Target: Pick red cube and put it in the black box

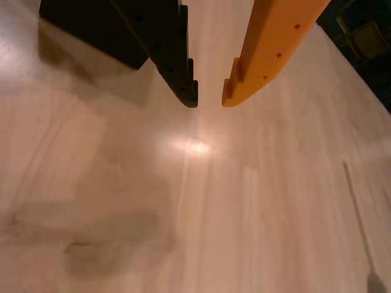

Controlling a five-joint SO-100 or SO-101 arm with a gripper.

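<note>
The tool (209,97) hangs above the pale tabletop (244,201), its black and orange fingers slightly parted, gripping nothing. The black box (91,30) sits just behind the black finger.

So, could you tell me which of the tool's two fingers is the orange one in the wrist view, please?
The right-hand finger is orange; the left-hand finger is black. Both hang over the pale wooden table.

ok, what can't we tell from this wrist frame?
- Dark object, wrist view: cut off by the top edge and partly behind the black finger; can't confirm it's the box.
- Both fingers' upper parts: cut off by the top edge.
- Thin line on the table: blurred, unidentifiable.
</note>
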